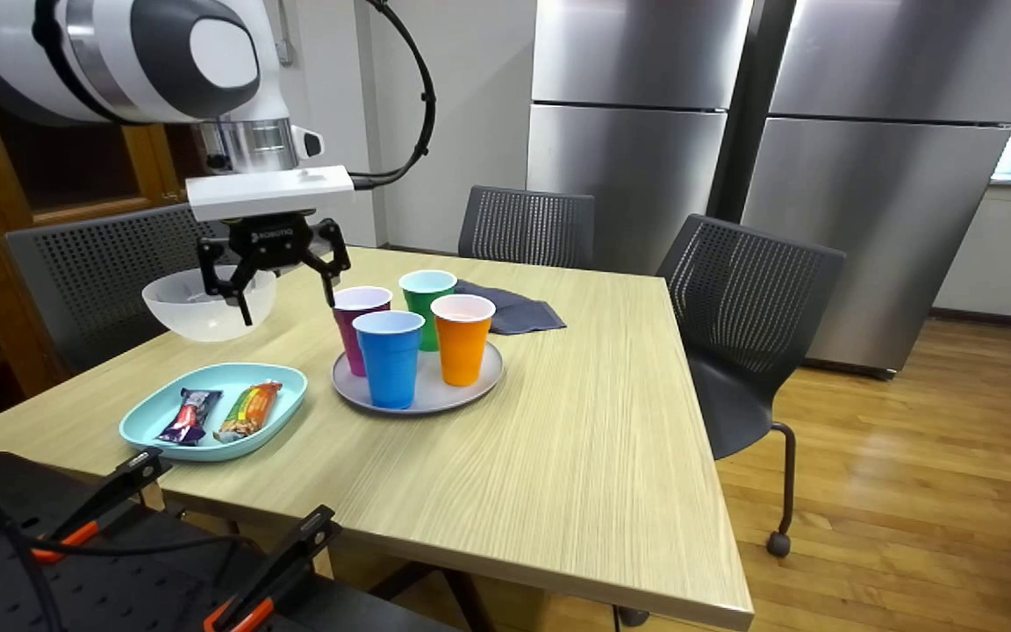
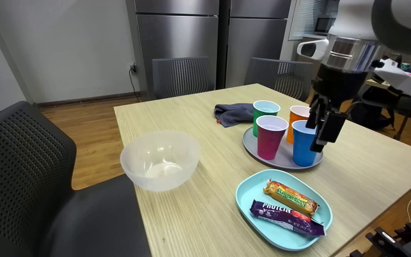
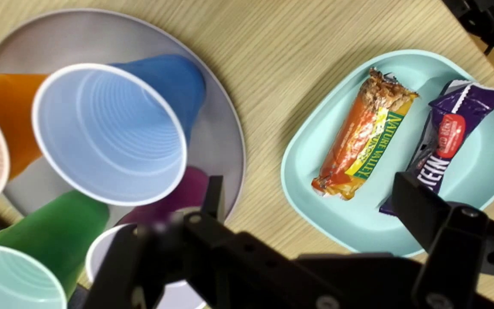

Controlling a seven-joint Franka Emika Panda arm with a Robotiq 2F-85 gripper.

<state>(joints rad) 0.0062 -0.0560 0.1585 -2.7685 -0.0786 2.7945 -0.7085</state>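
My gripper (image 1: 290, 312) is open and empty above the table, with its fingers pointing down. In the wrist view the gripper (image 3: 309, 189) spreads over the gap between a grey plate (image 3: 225, 124) and a teal tray (image 3: 341, 236). The tray holds an orange-green wrapped bar (image 3: 365, 137) and a purple protein bar (image 3: 465, 116). On the plate stand a blue cup (image 1: 390, 364), an orange cup (image 1: 462, 347), a green cup (image 1: 425, 303) and a purple cup (image 1: 354, 329). One finger partly covers the purple cup in the wrist view. The other partly covers the purple bar.
A translucent bowl (image 2: 161, 160) sits near the table edge. A dark cloth (image 2: 232, 113) lies behind the cups. Dark chairs (image 1: 747, 333) stand around the table (image 1: 593, 456). Black and orange clamps (image 1: 273, 566) stick up near the robot's base.
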